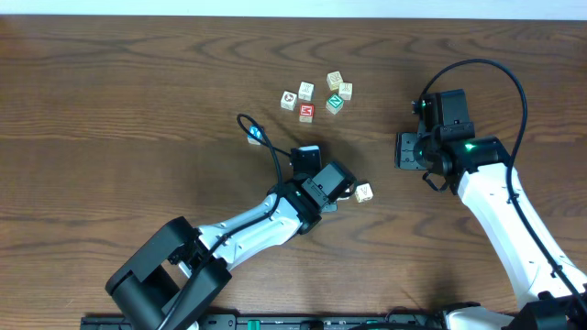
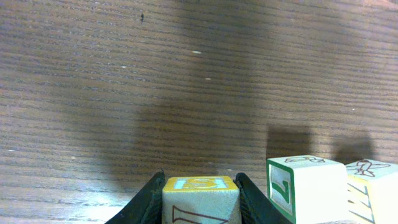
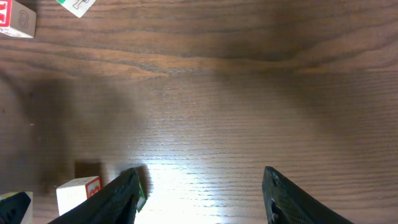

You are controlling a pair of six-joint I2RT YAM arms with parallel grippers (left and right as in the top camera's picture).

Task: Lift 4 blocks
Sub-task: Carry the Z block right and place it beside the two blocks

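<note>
My left gripper (image 2: 200,182) is shut on a cream block (image 2: 201,200) with a yellow top face; the jaws press both its sides. In the overhead view that gripper (image 1: 341,192) covers the held block. Just right of it stand a green-bordered white block (image 2: 306,188) and a cream block (image 2: 374,190); one cream block (image 1: 364,192) shows from above. A small blue cube (image 1: 254,137) lies partly under the left arm's cable. My right gripper (image 3: 202,199) is open with bare table between its fingers, to the right of the scene (image 1: 408,151).
A cluster of cubes sits at the back centre: cream ones (image 1: 305,90) (image 1: 335,81), a red-faced cube (image 1: 305,112) and a green diamond-faced cube (image 1: 335,104). A cream cube with a red mark (image 3: 78,193) stands beside my right gripper's left finger.
</note>
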